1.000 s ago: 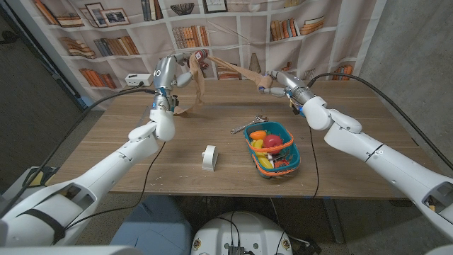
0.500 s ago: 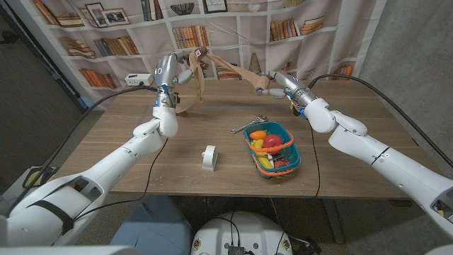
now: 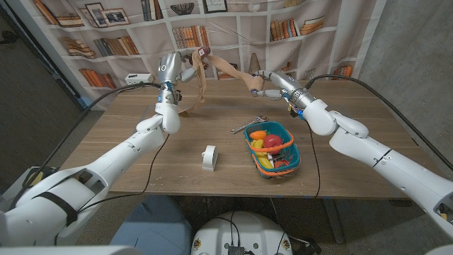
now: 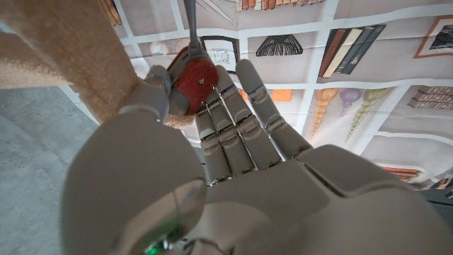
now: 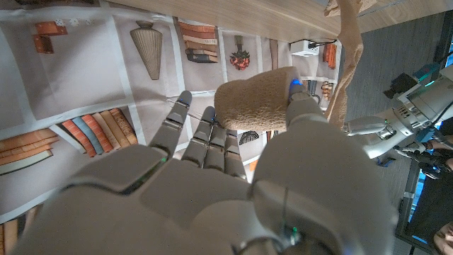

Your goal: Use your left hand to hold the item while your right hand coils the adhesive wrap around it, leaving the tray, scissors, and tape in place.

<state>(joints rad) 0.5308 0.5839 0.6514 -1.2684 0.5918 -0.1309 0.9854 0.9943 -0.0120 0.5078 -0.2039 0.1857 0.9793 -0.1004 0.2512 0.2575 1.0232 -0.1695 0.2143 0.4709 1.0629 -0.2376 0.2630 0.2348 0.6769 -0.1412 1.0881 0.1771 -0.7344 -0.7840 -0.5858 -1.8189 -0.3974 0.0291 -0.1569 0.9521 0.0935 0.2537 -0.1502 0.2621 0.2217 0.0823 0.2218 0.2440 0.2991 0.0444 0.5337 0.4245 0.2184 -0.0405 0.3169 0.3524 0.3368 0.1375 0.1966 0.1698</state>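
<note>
The fingers [image 4: 233,106] of the left hand [image 3: 185,71] press a small red-brown item [image 4: 197,79] against the thumb, and a thin metal stem comes out of the item on its far side. The tan adhesive wrap [image 3: 225,67] passes beside this item. It has a soft, woven surface, and in the left wrist view it passes as a wide band close beside the thumb. One part of it hangs down from the left hand to the bench [image 3: 113,142] in a loose loop. Another part runs in the air across to the right hand [image 3: 263,81].

The right hand pinches the roll of the wrap [image 5: 256,99] between its thumb and the other fingers [image 5: 205,142], which are almost straight and lie close together. Both hands are raised above the far part of the bench, well apart from each other.

Nearer on the bench there is a teal tray [image 3: 287,164] with colourful small things inside. The scissors [image 3: 246,126] lie just behind the tray. A white roll of tape [image 3: 209,157] stands to the left of the tray, apart from it.
</note>
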